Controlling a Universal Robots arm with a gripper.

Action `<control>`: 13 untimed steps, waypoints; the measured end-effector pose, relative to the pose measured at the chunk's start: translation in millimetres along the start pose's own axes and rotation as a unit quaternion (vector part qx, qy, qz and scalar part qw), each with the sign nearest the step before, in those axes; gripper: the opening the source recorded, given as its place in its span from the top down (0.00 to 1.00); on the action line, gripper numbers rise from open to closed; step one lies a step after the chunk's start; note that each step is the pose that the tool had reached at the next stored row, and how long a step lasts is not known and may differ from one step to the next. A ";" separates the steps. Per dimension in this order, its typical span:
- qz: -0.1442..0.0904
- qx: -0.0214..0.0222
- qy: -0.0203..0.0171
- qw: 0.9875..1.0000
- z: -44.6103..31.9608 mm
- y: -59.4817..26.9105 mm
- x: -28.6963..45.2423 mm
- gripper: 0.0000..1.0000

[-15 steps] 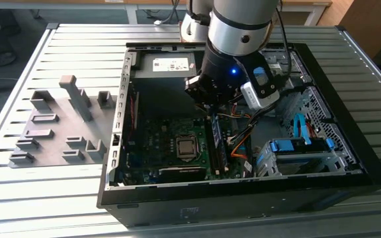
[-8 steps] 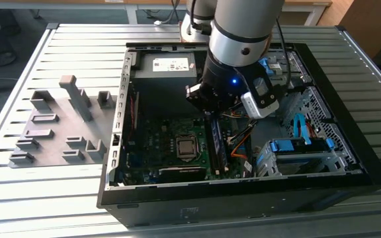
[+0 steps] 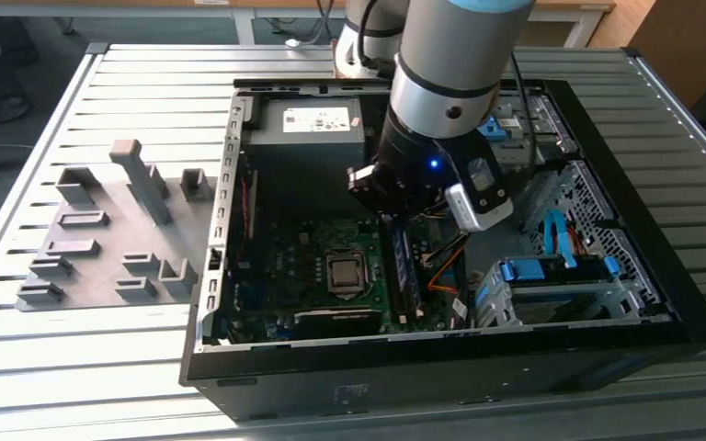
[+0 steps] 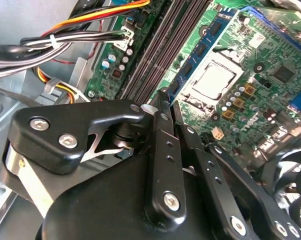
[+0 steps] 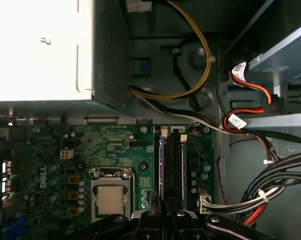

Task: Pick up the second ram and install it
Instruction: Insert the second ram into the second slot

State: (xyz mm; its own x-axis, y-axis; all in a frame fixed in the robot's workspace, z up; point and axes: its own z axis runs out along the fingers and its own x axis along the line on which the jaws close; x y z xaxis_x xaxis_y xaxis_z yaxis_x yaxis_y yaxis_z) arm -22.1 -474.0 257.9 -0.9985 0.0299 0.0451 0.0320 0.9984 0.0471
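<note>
My gripper [image 3: 392, 213] is down inside the open computer case, over the far end of the memory slots beside the processor socket [image 5: 110, 197]. The second ram [image 3: 404, 271] stands on edge in the slots as a long dark stick, running from my fingertips toward the case's near edge in the exterior view. In the first wrist view the ram [image 5: 172, 170] lies straight ahead of the gripper [image 5: 163, 215]. In the second wrist view the gripper [image 4: 163, 97] is nearly shut, its tips closed on the stick at the slot end by a white latch [image 4: 149, 107].
Grey holder blocks [image 3: 108, 239] sit on the slatted table at the exterior view's left. The power supply [image 3: 310, 119] is at the back of the case. Cable bundles [image 5: 270, 175] and a blue drive cage [image 3: 562, 276] crowd the side beyond the slots.
</note>
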 end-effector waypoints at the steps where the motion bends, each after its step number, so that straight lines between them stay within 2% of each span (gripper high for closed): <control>1: 0.002 0.000 0.000 1.000 1.7 -0.2 -0.2 0.86; 13: 0.003 0.000 0.000 1.000 21.9 -3.2 -3.2 0.86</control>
State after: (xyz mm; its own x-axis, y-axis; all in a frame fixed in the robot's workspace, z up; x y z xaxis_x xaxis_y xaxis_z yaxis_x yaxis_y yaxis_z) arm -19.9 -476.2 235.7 -0.9983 0.0366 0.0451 0.0387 0.9981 0.0472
